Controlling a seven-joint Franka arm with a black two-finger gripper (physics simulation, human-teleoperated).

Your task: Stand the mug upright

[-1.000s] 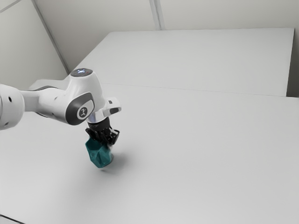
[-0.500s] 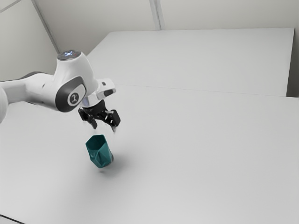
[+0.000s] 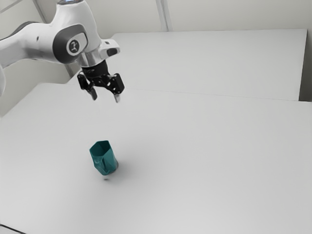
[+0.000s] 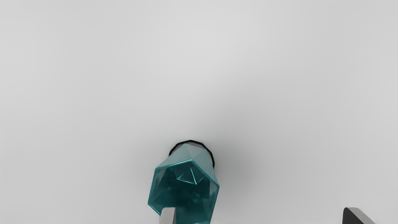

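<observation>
Below the gripper (image 3: 106, 98), on the pale grey tabletop (image 3: 209, 156), a teal, faceted, glossy mug (image 3: 104, 161) sits with its many-sided mouth facing up. Orientation: upright as far as both views settle it; the lean toward the exterior view's left fits the camera angle. Dark round edge (image 4: 190, 141) at the foot appears to rest on the table. The sought pose is thus present; how it came about, one moment cannot tell.

Handling (judged): probably light and stiff, ceramic, glass or hard plastic; weight unverified. Sheen suggests a slick wall, and the angled facets may let pads slip or twist the body. Treat as breakable, the rim (image 4: 173, 164) above all. Handle not made out with confidence. Should a grip be wanted, opposite side walls at mid-height, pads square to the faces, light squeeze; avoid pressing on the lip, which could tip it.

Relative position: mug well below the fingertips (image 4: 168, 216), apart from them. In the wrist view it lies beyond and partly behind one fingertip, nearer that one than the other, so off-centre to the gap as seen there. Overlap is line of sight, not contact.

Gripper state: fingers spread wide, nothing pinched. Pose judged to need no correction.
</observation>
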